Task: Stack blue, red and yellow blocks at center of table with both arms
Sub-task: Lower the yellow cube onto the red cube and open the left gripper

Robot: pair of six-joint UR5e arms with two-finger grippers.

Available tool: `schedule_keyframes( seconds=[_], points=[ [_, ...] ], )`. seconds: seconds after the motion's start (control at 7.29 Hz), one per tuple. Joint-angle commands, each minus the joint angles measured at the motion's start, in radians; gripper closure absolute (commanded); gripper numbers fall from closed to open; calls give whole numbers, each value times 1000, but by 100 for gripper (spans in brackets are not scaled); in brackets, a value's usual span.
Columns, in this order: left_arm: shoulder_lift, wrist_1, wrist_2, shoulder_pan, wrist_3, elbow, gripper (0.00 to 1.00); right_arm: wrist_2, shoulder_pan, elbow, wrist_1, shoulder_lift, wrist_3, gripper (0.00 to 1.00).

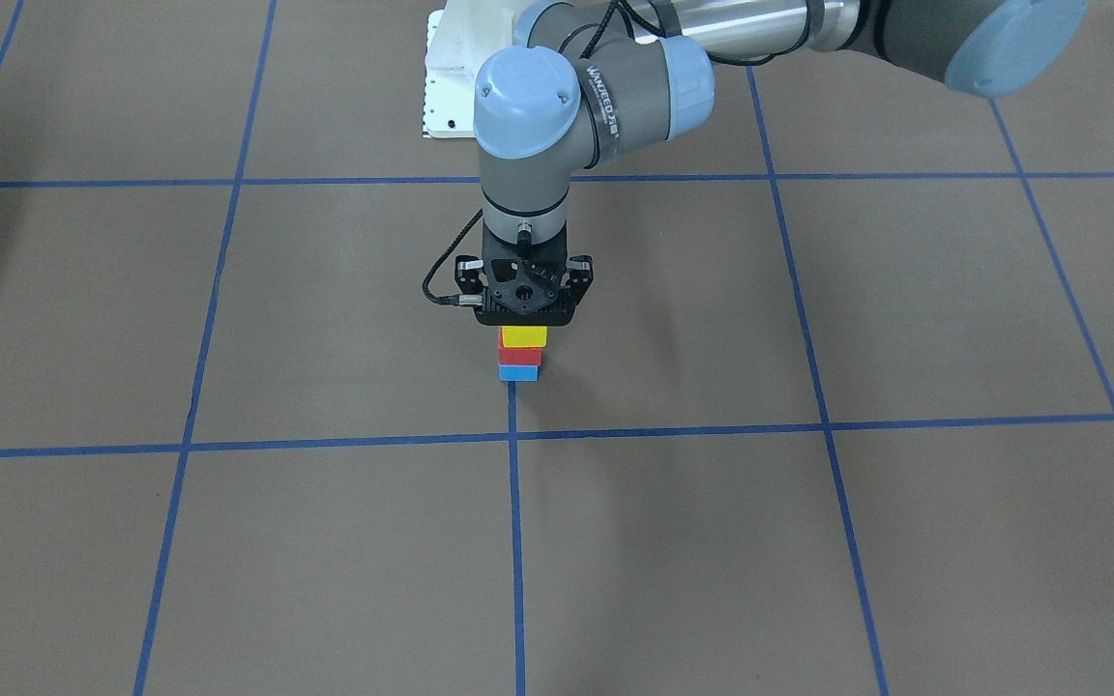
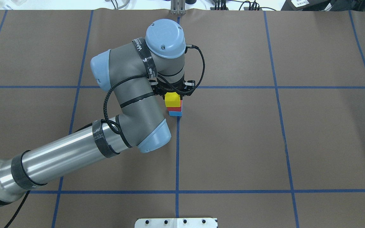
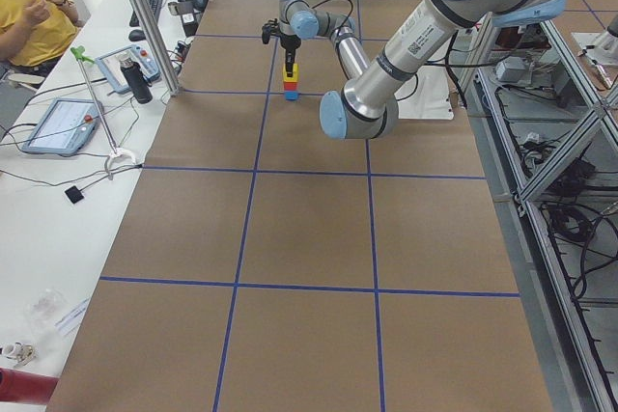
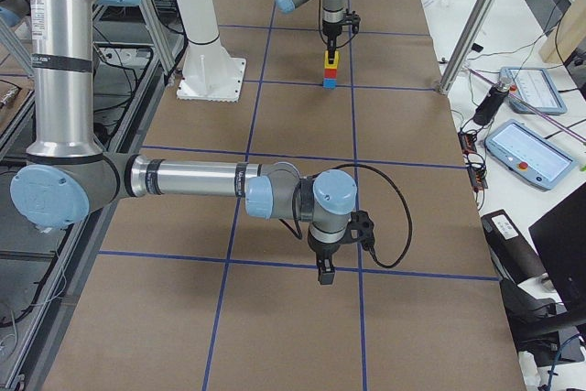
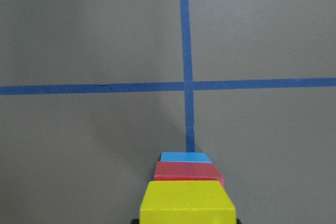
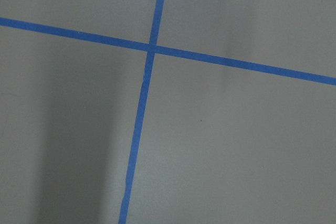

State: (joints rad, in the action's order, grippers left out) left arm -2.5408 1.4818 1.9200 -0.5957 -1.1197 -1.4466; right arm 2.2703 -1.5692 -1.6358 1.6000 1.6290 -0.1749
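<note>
Stack stood at frame centre, just above a tape crossing (image 1: 513,437): blue block (image 1: 519,372) lowest, red block (image 1: 520,357) on it, yellow block (image 1: 524,336) on top. Left gripper (image 1: 524,325) was letting go of the yellow block. Right gripper (image 4: 323,271) hung lower centre of the right-side view, well apart; couldn't tell its spread.

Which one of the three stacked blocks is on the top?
The yellow block; the red block lies beneath it, and the blue block rests at the bottom.

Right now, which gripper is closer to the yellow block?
Left. The left gripper is right above the yellow block; the right gripper hangs far down the table.
</note>
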Motion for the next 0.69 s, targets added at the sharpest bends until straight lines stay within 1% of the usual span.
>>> schedule_keyframes(
  seconds=[0.0,0.14,0.41,0.55],
  points=[
    [-1,0,-2,1,0,0,23,0,0,1,0,0,0,0],
    [-3,1,-2,1,3,-1,0,0,0,-1,0,0,0,0],
    [-7,2,-2,-1,17,-20,0,0,0,1,0,0,-2,0],
    [0,-5,1,-16,50,-47,0,0,0,1,0,0,-2,0]
  ],
)
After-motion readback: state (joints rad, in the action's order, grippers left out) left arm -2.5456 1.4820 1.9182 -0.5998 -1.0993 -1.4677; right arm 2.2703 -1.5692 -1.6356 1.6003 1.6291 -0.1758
